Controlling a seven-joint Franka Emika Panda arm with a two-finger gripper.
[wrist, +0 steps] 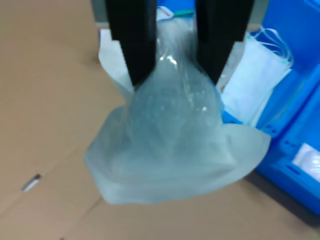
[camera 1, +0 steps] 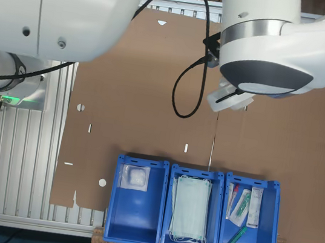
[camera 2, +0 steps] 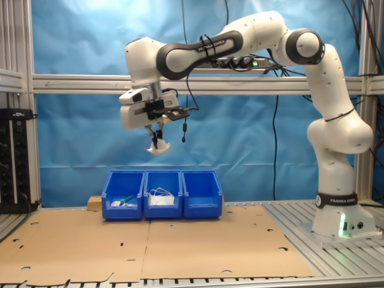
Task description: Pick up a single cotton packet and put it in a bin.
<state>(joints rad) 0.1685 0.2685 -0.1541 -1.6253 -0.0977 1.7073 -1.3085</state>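
Three blue bins (camera 1: 131,233); two cotton packets (camera 1: 136,177).

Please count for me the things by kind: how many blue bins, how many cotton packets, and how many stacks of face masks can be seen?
Blue bins: 3
Cotton packets: 2, one in the gripper as the held packet, one as the binned packet
Mask stack: 1
Total: 6

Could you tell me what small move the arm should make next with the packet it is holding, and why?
Probably a move across and down toward a bin. The gripper is shut on the cotton packet, which hangs high above the blue bins in the second exterior view. Released from that height, the light packet could drift and miss, so carrying it low over a bin first seems wiser.
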